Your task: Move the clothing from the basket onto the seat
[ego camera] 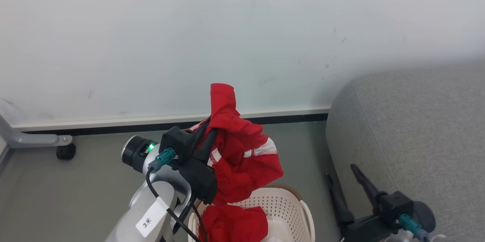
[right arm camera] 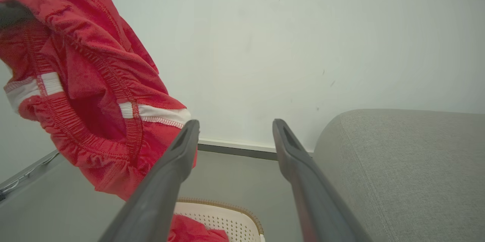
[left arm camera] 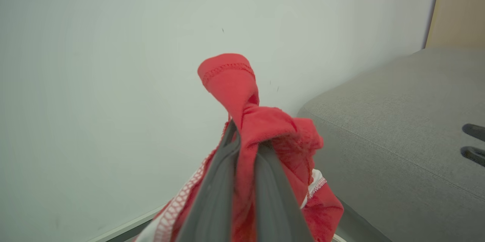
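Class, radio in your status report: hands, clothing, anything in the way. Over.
Left hand shut on red garment, held above basket. Right hand open, empty, beside seat. Second garment lies in basket. Path to seat looks clear.

One garment (ego camera: 242, 151) hangs pinched in my left gripper (left arm camera: 246, 141) above the basket (ego camera: 282, 200); second garment (ego camera: 235, 223) lies in the basket. Seat (ego camera: 409, 128) stands right of the basket, my right gripper (ego camera: 340, 171) between them. Wall (ego camera: 189, 45) behind all of it.
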